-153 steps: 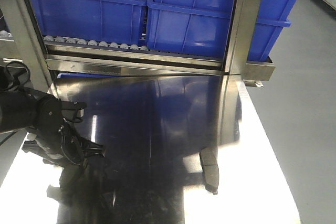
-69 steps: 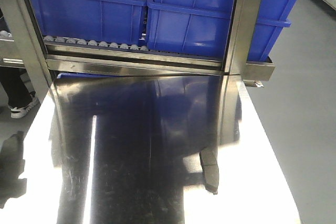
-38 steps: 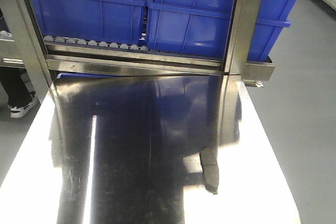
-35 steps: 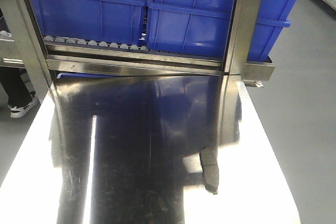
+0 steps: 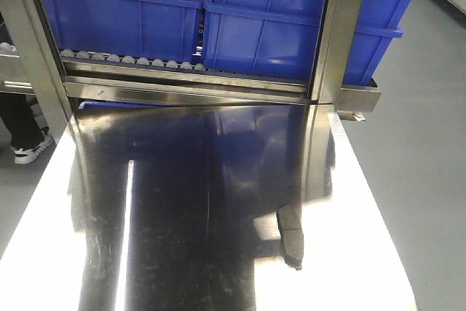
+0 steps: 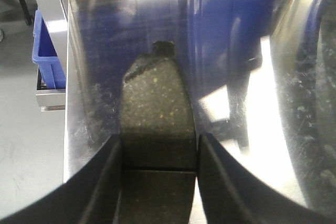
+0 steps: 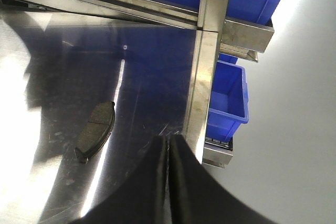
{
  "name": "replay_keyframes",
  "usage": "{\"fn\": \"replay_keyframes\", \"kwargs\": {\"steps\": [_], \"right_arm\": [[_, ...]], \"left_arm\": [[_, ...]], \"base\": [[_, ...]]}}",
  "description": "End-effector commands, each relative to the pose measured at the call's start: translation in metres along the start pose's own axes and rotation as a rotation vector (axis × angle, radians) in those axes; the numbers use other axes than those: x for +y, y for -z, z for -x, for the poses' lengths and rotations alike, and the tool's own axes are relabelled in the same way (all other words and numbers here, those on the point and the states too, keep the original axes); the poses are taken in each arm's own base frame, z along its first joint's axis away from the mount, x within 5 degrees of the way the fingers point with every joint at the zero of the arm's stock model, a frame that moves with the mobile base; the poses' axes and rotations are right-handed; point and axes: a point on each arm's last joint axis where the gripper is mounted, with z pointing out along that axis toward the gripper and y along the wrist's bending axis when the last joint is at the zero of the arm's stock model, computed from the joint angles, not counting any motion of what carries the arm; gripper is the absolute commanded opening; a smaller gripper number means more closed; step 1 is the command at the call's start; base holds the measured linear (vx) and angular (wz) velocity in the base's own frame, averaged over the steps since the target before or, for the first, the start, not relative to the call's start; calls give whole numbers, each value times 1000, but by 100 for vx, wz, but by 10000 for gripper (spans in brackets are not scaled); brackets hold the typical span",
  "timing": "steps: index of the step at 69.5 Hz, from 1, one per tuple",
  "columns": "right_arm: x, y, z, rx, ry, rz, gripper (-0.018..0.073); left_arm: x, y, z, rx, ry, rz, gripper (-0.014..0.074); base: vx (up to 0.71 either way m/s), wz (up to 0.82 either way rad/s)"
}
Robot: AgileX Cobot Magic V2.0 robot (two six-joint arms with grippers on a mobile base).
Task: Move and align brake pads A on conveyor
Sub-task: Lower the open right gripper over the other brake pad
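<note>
1. The left arm has gone from the front view. The second brake pad (image 5: pixel 291 238) lies unmoved on the steel desk (image 5: pixel 167 202), near its right edge.
2. Left tool (image 6: pixel 158 140): clenched on a brake pad (image 6: pixel 156 93) at its groove, beside a desk edge.
3. Right tool (image 7: pixel 169 145): fingers pressed together, holding nothing, over the desk.
4. Blue bins (image 5: pixel 266 30) sit on the rack behind, with a steel post (image 5: pixel 341 34) between them.

Open room on steel table (image 5: pixel 182 253) left and middle; back blocked.
One brake pad (image 5: pixel 291 238) lies right of centre; rack (image 5: pixel 182 89), blue bins (image 5: pixel 262 27), upright post (image 5: pixel 338 27) wall the far edge.
</note>
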Motion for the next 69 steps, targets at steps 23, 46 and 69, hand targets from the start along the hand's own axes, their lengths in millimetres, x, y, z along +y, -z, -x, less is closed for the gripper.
{"fn": "replay_keyframes", "kwargs": {"steps": [23,46,69], "right_arm": [[-1,3,14,-86,5,-14,-7],[-1,3,14,-86,5,-13,-7],[-2,3,14,-90,8,-16,252]], "left_arm": [[-3,5,15,-101,-5,-22,3],[-3,5,15,-101,-4,-23,3],[-3,5,15,-101,-4,-23,3]], "base": [[0,0],[0,0],[0,0]]}}
